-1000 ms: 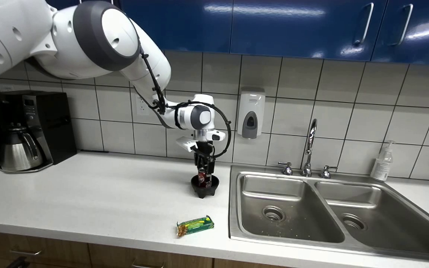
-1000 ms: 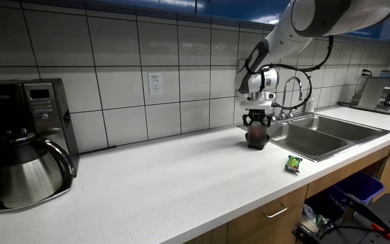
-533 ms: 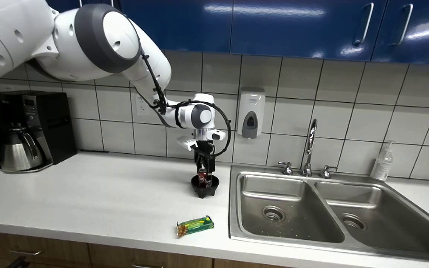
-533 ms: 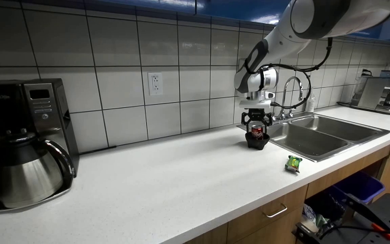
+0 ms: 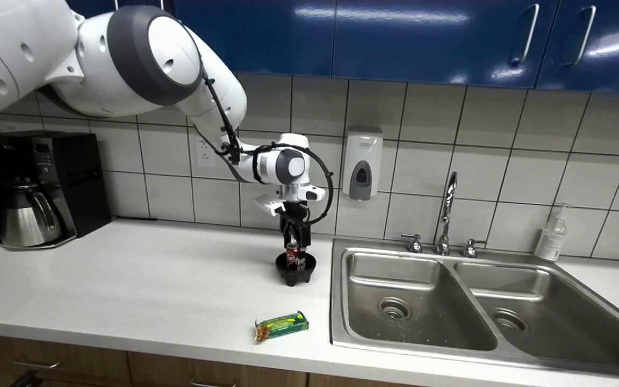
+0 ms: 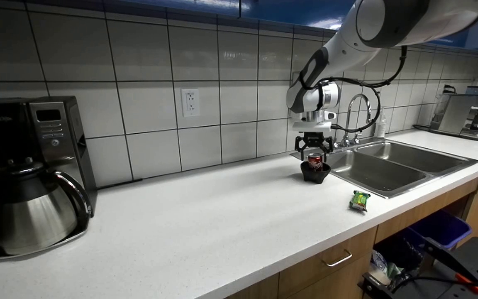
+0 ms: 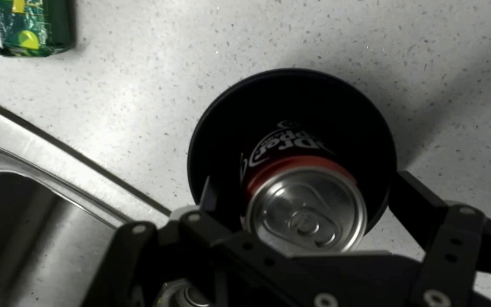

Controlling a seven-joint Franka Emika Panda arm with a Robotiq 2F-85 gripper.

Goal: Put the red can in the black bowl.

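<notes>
Dr Pepper can [image 7: 307,204] stands in black bowl [image 7: 301,94]; my gripper [image 6: 314,158] has jaws apart, astride it. I judge the can slick, fairly stiff; best hold: upper sidewall

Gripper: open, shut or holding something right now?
Gripper: open, holding nothing; gaps show on both sides of the red can, which sits in the black bowl.

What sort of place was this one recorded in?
Probably a kitchen or office break room: there is a double-basin steel sink, a coffee maker on the counter and blue cabinets above.
</notes>
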